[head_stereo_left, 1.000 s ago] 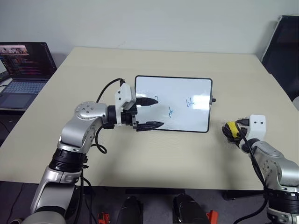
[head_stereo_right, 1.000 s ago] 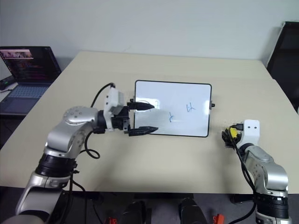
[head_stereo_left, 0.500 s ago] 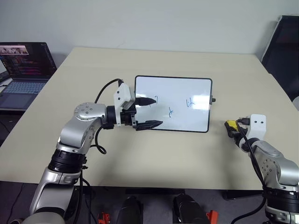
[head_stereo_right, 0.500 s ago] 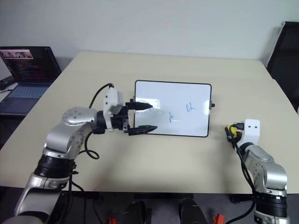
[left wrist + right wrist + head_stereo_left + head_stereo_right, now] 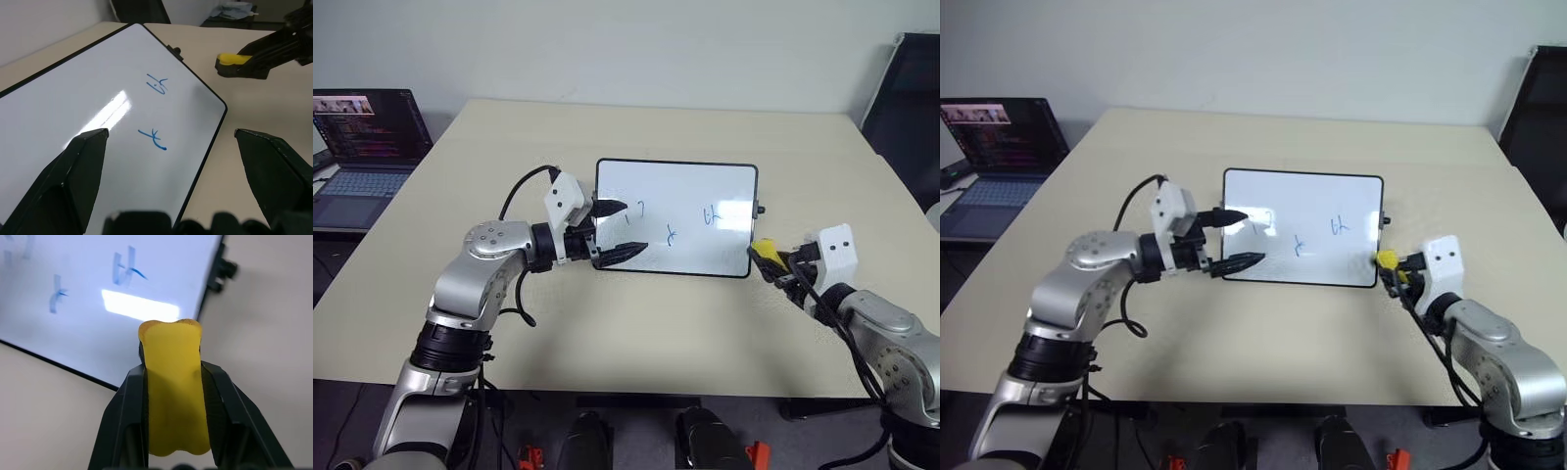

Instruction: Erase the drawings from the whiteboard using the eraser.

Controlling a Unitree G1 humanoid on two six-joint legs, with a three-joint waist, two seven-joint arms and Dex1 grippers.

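The whiteboard (image 5: 690, 186) lies flat in the middle of the table, black-framed, with a knob on its right side. Three small blue drawings (image 5: 672, 235) sit on it, one near the left, one in the middle and one (image 5: 711, 215) towards the right. My right gripper (image 5: 770, 262) is shut on the yellow eraser (image 5: 761, 249), held above the table just off the board's near right corner. In the right wrist view the eraser (image 5: 173, 401) is pinched between both fingers. My left gripper (image 5: 634, 227) stands open over the board's left edge, holding nothing.
An open laptop (image 5: 362, 147) sits off the table's left side. A black panel (image 5: 911, 98) stands at the far right. The tan table (image 5: 607, 323) stretches wide in front of and behind the board.
My right gripper closed on the eraser, lifted it off the table and carried it left, up to the board's right corner. The left gripper turned slightly and stayed in place.
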